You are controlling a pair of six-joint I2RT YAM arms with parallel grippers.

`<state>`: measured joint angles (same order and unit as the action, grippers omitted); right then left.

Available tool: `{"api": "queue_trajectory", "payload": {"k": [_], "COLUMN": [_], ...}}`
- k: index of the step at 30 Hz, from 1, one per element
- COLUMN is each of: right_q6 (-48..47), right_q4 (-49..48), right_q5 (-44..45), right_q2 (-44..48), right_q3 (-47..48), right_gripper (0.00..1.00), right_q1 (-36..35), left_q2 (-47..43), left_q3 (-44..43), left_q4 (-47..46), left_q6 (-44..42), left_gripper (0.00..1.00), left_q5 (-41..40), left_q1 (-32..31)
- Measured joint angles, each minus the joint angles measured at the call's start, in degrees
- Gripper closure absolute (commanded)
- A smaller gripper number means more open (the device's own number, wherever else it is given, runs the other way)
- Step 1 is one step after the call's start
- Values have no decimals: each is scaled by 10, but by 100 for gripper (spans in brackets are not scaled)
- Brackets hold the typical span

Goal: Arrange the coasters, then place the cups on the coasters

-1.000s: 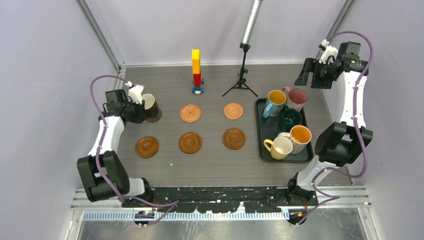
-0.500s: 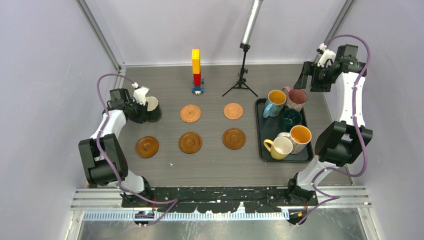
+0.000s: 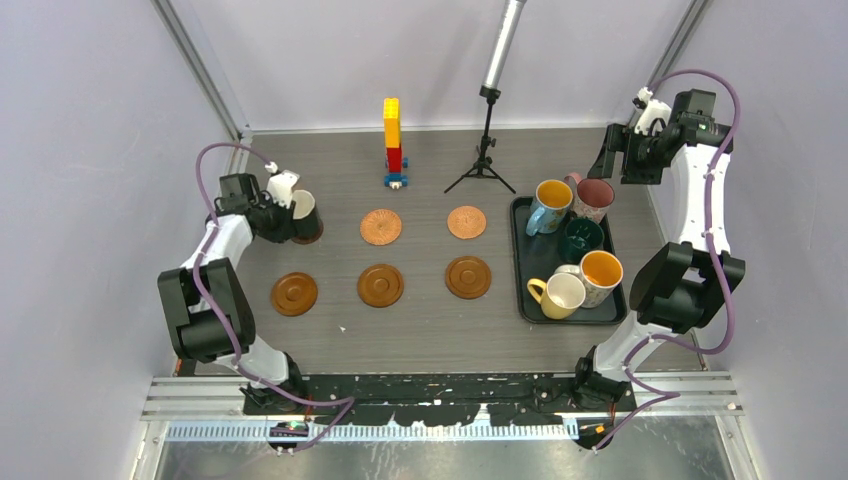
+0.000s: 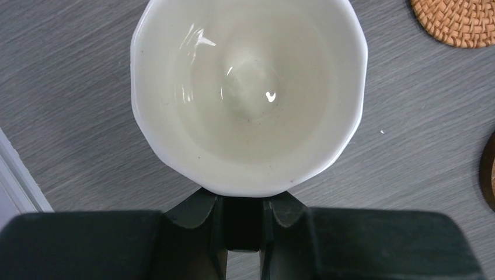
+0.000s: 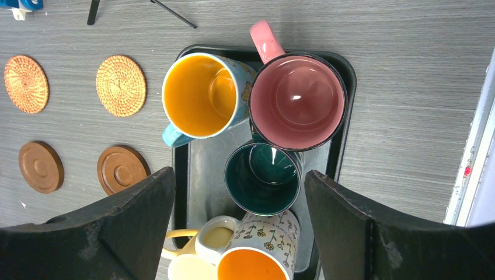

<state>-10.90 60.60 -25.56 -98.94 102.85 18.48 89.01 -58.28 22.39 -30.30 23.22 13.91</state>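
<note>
The left pincer (image 4: pixel 242 205) is clamping shut on the dark handle of the black mug with a white inside (image 4: pixel 248 93). The mug is standing upright right in front of its fingers. In the top view a thin brown edge is peeking out from under the mug, but it is too small to tell what it is. A woven orange-brown round coaster (image 4: pixel 461 20) is lying further ahead of this pincer, past the mug and off to one side, not touching it.

The right pincer (image 5: pixel 238 175) is hanging up high with its two fingers spread wide apart, holding nothing. Far below it, the black rectangular tray (image 5: pixel 344 76) is carrying five mugs. The dark green mug (image 5: pixel 262 178) is showing right between the fingers. The pink mug (image 5: pixel 297 102) and the light blue mug with an orange inside (image 5: pixel 201 93) are sitting side by side just ahead of the fingers. The white flowery mug with an orange inside (image 5: pixel 257 262) and the cream-yellow mug (image 5: pixel 187 269) are sitting back near the wrist. Two dark brown wooden round coasters (image 5: pixel 122 169) (image 5: pixel 41 166) are lying off to one side of this pincer, outside the tray.
</note>
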Motion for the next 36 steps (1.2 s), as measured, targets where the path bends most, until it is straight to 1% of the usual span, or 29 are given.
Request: {"api": "queue_trajectory", "payload": {"k": [6,14,16,24,32,35,36], "right_q6": [-4,-8,-8,-8,-8,-8,-8], "right_q4": [3,3,3,3,3,3,3], "right_q5": [0,0,0,0,0,0,0], "right_q2": [0,0,0,0,0,0,0], "right_q3": [0,0,0,0,0,-2,-3], "right_gripper": [14,15,14,14,15,14,14], "right_q1": [0,0,0,0,0,0,0], "left_q2": [10,13,13,13,5,-4,-7], "left_q3": [-2,-2,-2,-2,-2,-4,-5], "left_q4": [-14,-22,-21,-17,-7,1,4], "left_q6": [-8,-20,-20,-23,-35,-37,-39], "left_gripper": [97,97,94,78,58,44,34], "left_q5": [-2,-1,0,4,5,6,6], "left_q1": [3,8,10,16,17,18,18]}}
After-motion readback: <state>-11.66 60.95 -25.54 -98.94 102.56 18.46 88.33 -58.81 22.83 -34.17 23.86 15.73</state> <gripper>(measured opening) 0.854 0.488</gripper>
